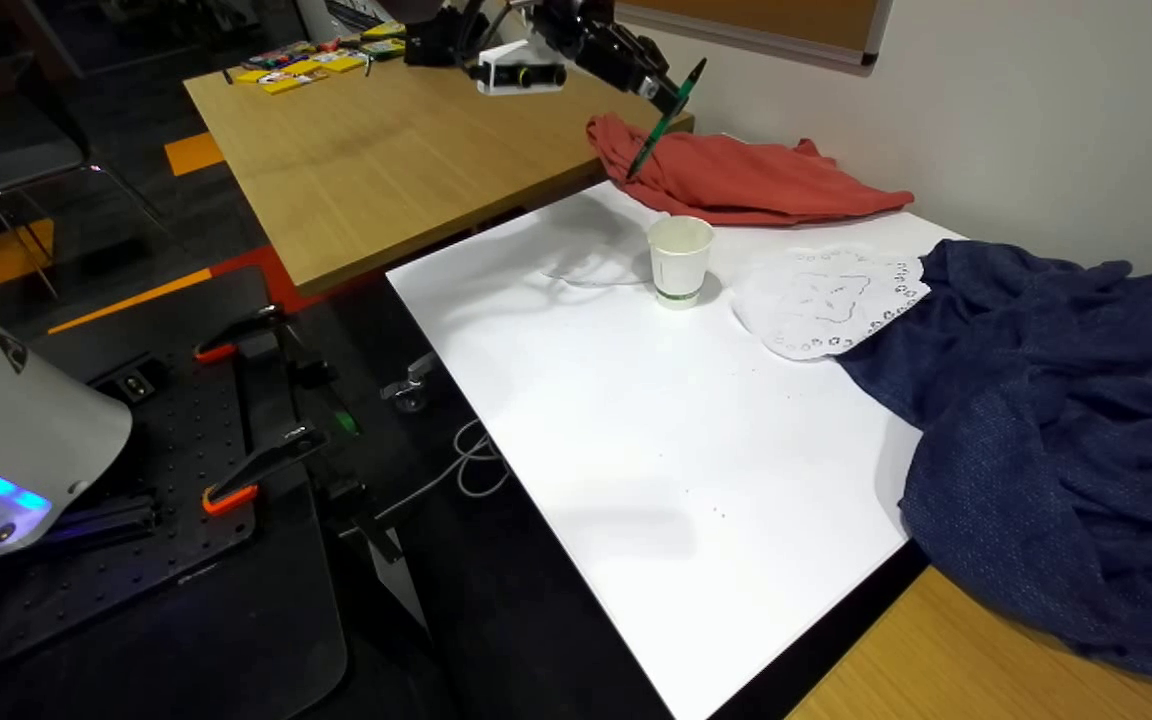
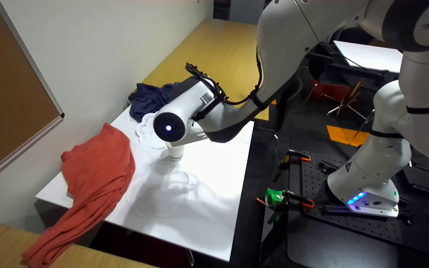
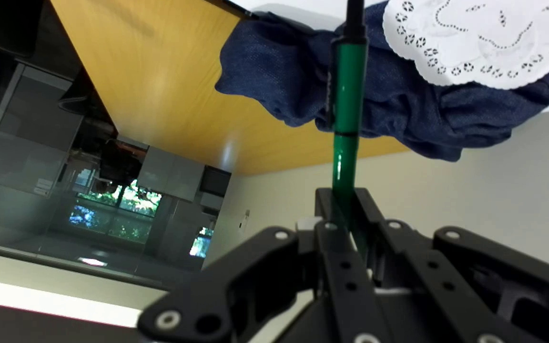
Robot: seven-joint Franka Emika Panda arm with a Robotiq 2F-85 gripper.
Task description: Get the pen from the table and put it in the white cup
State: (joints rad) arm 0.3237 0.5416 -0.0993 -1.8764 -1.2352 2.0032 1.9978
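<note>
My gripper [image 1: 674, 98] is shut on the green pen [image 1: 652, 142] and holds it in the air, tilted, above the far end of the white table [image 1: 636, 430]. In the wrist view the pen [image 3: 349, 90] stands up from between the fingertips [image 3: 343, 197], its black end at the top edge. The white cup [image 1: 679, 265] stands upright on the table, lower than the pen and apart from it. In an exterior view the cup [image 2: 176, 152] is partly hidden by the arm, and the gripper and pen are hidden there. The cup is out of the wrist view.
A red cloth [image 1: 746, 180] lies along the table's far edge. A white doily [image 1: 816, 300] lies beside the cup, against a dark blue cloth [image 1: 1066, 430]. A wall with a framed board [image 2: 9, 85] borders the table. A wooden table [image 1: 406, 150] adjoins it.
</note>
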